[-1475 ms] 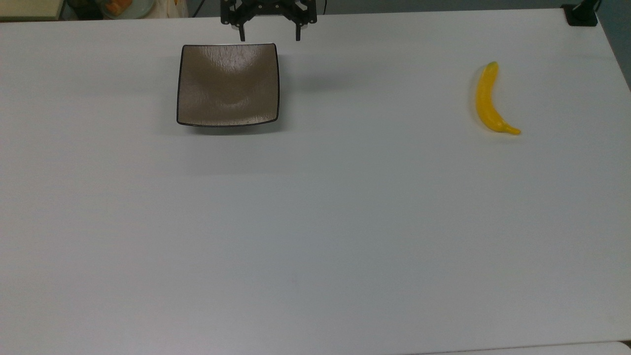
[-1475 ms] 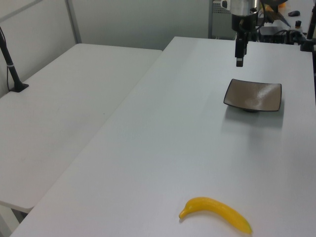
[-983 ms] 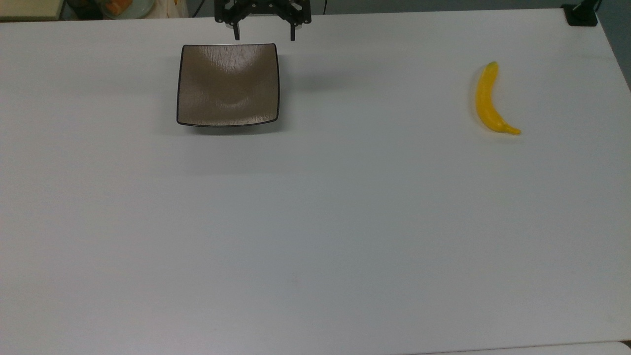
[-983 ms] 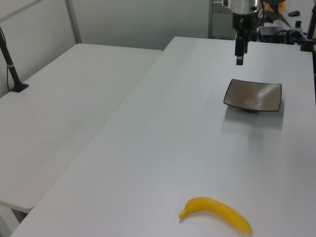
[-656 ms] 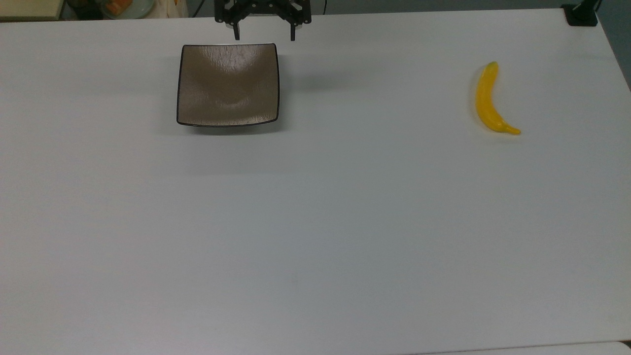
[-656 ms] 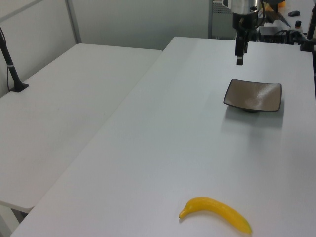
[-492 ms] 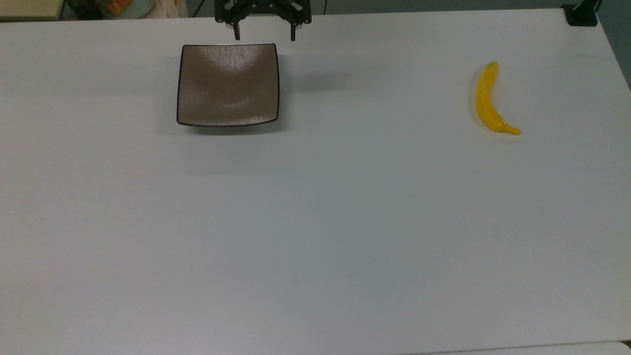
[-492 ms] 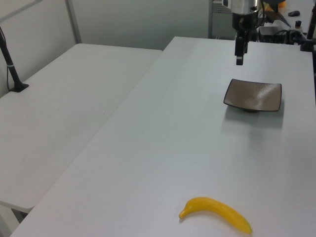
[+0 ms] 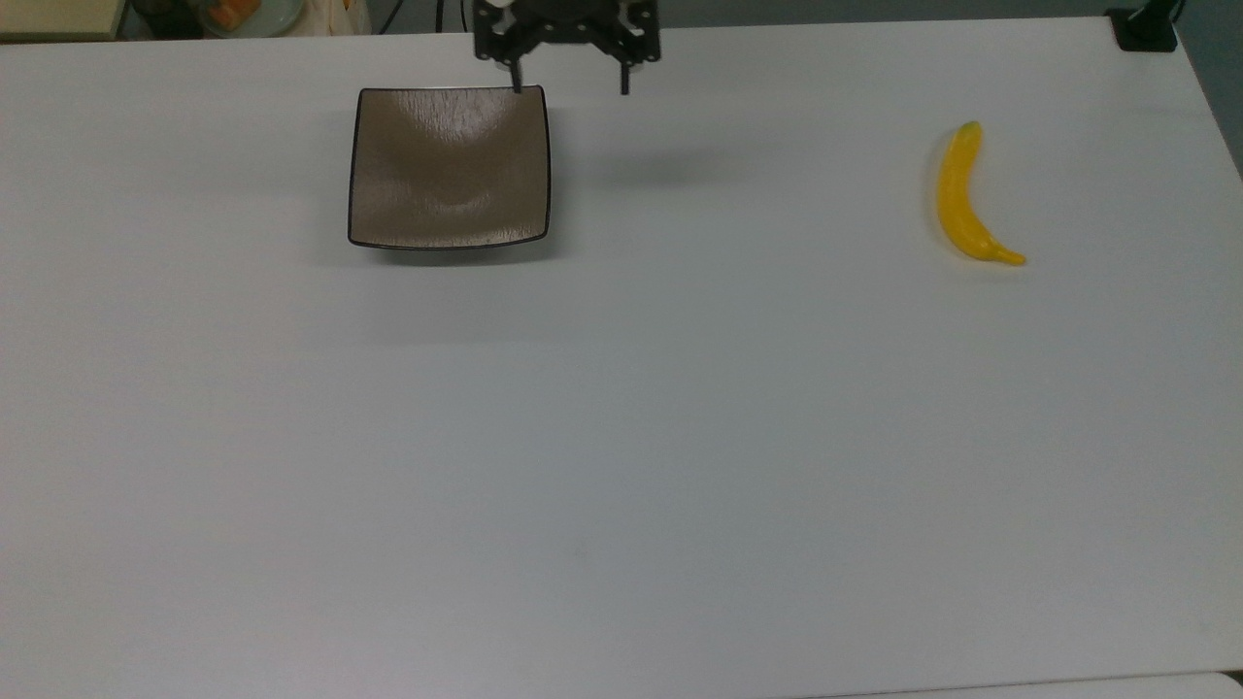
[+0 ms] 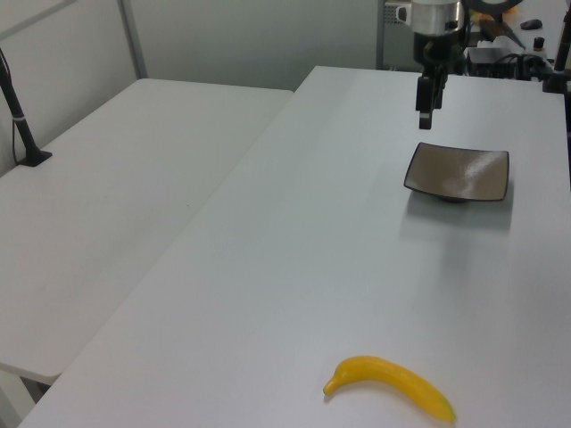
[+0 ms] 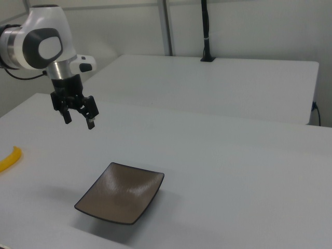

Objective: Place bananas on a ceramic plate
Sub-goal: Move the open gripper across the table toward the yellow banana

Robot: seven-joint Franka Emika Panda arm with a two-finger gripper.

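Plate (image 9: 449,167) at the top view's left, banana (image 9: 964,200) well apart at right.

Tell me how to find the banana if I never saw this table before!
Start at the big white table, with the square brown plate toward the top view's left. Look far across to the top view's right: the banana lies there alone, flat on the tabletop. It is the table's sole bright yellow, curved thing.

A robotics lab: a white Franka arm (image 11: 39,44) works over plain white benches (image 10: 294,250), with a black camera pole (image 11: 206,31) clamped on.
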